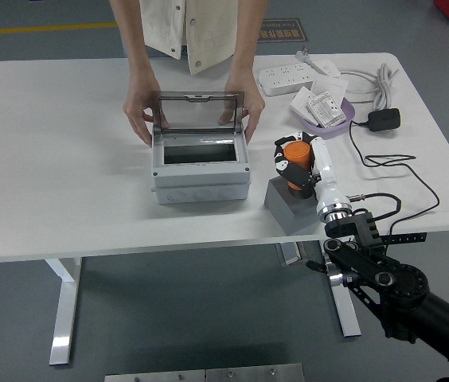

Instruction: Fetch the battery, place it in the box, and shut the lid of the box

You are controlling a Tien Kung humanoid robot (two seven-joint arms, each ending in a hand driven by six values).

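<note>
Battery: orange cylinder (296, 153), clasped by the right hand (299, 165) just above the grey block (290, 206), to the right of the box; I can't tell whether it is clear of the block.
Right hand: fingers (282, 165) curled round the battery's sides, holding it upright, which looks like the grip you'd want for carrying it across without tipping it.
Left hand: nowhere to be seen from this side of the table.
Box: grey enclosure (201, 173) sits mid-table with its mouth facing up and nothing visible inside, so the battery has a plain way in from above.
Lid: clear hinged cover (198, 110) stands raised at the box's far edge.
Person: stands at the far side, one hand (139, 114) at the lid's left edge and the other hand (244, 107) at its right, I'd say to keep it propped open and the box steady while the robot works.
Grey block: likely a stand that presents the battery upright for an easy grasp.
Clutter: purple tray (323, 121), power strip (290, 77) and black adapter (384, 120) lie at the far right, away from the path to the box.
Stage: fetching under way, by my reckoning; placing and closing not yet done.
</note>
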